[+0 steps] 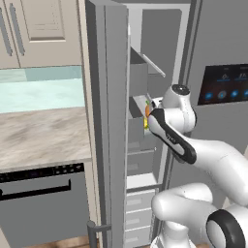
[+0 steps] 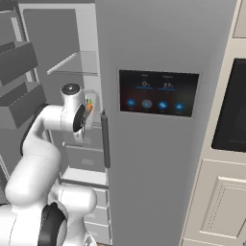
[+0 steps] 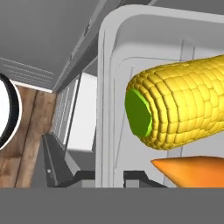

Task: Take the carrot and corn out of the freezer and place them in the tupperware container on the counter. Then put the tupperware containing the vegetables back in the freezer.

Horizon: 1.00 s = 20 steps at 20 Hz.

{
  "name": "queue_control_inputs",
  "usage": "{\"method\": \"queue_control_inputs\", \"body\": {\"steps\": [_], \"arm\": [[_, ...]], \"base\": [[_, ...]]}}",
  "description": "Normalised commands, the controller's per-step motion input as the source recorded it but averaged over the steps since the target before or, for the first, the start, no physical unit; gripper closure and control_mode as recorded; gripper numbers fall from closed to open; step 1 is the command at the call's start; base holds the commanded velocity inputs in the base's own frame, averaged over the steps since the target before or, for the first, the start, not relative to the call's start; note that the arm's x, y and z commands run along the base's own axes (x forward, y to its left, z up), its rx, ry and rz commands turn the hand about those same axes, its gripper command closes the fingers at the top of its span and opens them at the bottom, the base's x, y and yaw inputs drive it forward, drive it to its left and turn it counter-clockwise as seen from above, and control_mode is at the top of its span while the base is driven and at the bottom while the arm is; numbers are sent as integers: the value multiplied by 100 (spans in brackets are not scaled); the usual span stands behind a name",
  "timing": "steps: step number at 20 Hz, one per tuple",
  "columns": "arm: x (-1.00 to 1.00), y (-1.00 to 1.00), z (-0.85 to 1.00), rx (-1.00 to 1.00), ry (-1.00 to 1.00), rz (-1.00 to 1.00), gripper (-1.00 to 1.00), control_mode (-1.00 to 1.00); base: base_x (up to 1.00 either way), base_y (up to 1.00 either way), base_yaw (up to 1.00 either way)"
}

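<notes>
In the left base view, the gripper (image 1: pixel 151 109) is seen reaching into the open freezer (image 1: pixel 140 160), with the carrot (image 1: pixel 147 110) and a sliver of corn (image 1: pixel 145 123) just at its tip; the counter (image 1: pixel 43 135) lies well off to its left. In the right base view, the carrot (image 2: pixel 89 106) is shown right beside the hand, in a pale container (image 2: pixel 92 111). In the hand view, the corn (image 3: pixel 179 103) and carrot (image 3: pixel 192 169) are seen lying in the container (image 3: pixel 107 87), whose near rim is clamped between the closed fingertips (image 3: pixel 87 177). The vegetables are judged loaded; only setting the container down in the freezer seems left, with the door bins (image 1: pixel 138 77) crowding the hand.
</notes>
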Motion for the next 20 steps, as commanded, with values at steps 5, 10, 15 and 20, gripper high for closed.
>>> {"method": "queue_control_inputs", "body": {"steps": [5, 10, 15, 20], "arm": [[38, 19, -4, 0, 4, 0, 100, -100], [43, 7, -15, 0, 0, 0, 100, -100], [51, 2, -27, 0, 0, 0, 100, -100], [46, 0, -25, 0, 0, 0, 100, -100]], "base": [[0, 0, 0], [0, 0, 0], [0, 0, 0], [0, 0, 0]]}}
